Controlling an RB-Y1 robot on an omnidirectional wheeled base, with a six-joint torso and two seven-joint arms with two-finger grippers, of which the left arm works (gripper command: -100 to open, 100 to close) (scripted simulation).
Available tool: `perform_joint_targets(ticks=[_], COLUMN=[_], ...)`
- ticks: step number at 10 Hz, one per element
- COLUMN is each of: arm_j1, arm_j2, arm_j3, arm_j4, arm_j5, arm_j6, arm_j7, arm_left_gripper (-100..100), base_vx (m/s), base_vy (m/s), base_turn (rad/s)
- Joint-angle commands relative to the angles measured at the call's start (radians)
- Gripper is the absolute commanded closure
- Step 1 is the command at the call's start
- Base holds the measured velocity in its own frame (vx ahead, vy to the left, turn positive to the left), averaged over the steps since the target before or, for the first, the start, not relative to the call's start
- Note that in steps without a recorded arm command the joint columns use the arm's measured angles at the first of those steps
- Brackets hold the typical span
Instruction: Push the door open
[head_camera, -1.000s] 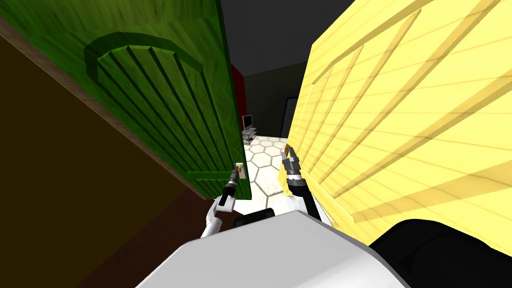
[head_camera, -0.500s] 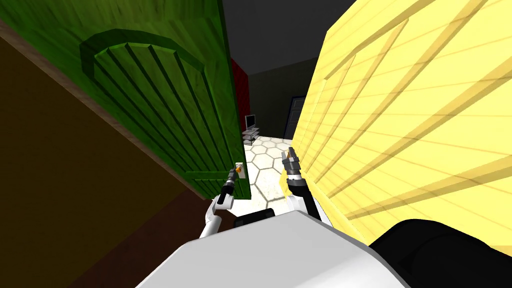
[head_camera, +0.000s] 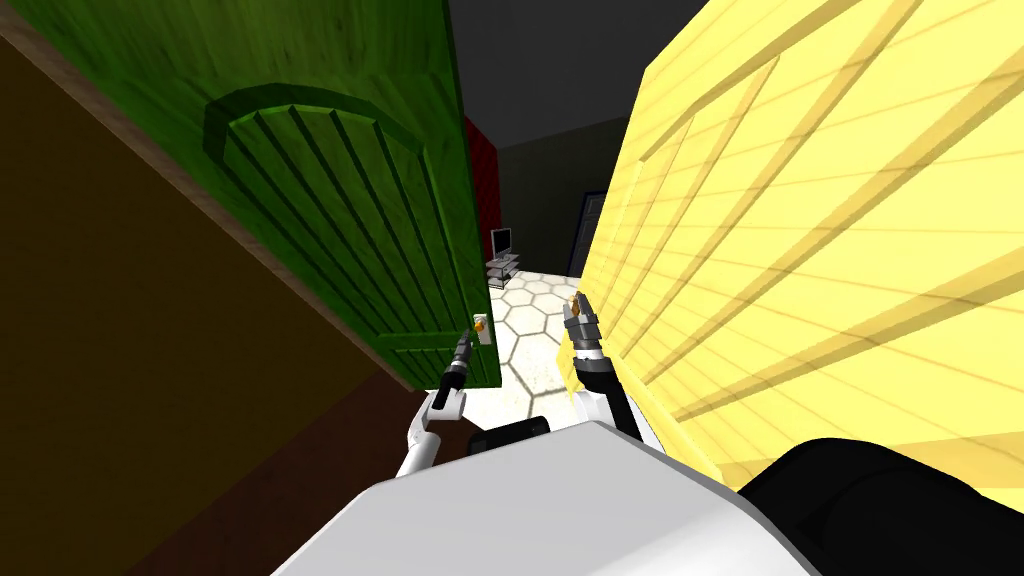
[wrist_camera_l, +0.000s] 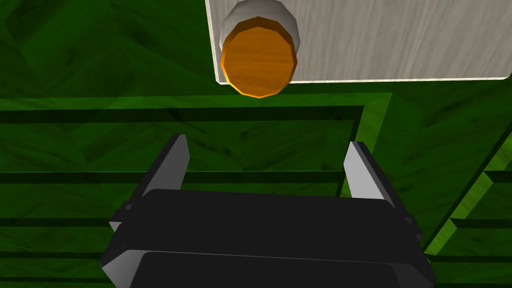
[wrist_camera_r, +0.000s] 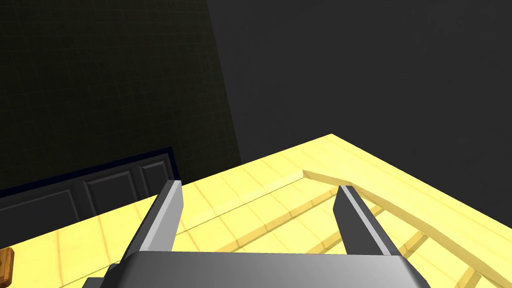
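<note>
**At the green door's free edge**

Facing a green door (head_camera: 340, 200) standing ajar on the left, its free edge bordering a strip of pale tiled floor (head_camera: 530, 330). Pointing the left gripper (wrist_camera_l: 267, 142) at the door's panel near an orange knob (wrist_camera_l: 258, 55) on a pale plate (wrist_camera_l: 400, 40), fingers spread wide, nothing between them; contact with the panel unclear. Holding the right gripper (head_camera: 577, 303) over the strip, close beside a yellow panelled door (head_camera: 800, 250), fingers wide apart, empty. Narrow passage between green door's edge and yellow door.
</note>
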Motion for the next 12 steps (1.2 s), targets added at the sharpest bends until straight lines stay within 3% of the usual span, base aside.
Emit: perform_joint_targets(ticks=[1,4,5,6,9,12], arm_j1=[0.005,0.016,0.011,0.007,-0.002,-0.014], arm_j2=[-0.001,-0.026,-0.019,-0.008,0.0,-0.01], arm_j3=[-0.008,-0.024,-0.019,-0.016,-0.009,0.002], arm_j4=[-0.006,-0.021,-0.014,-0.008,0.002,0.017], arm_j5=[0.0,0.0,0.0,0.001,0.002,0.003], arm_j6=[0.001,0.005,0.001,-0.001,-0.005,-0.01], arm_j7=[0.003,0.01,0.007,0.007,0.004,0.001], arm_left_gripper=[-100,-100,-100,-100,-100,-100], base_vx=[-0.197,-0.228,-0.108,0.068,0.18,0.2], base_vy=[0.023,0.021,-0.005,-0.012,-0.049,-0.053], base_turn=[0.004,-0.002,-0.002,-0.021,-0.016,-0.02])
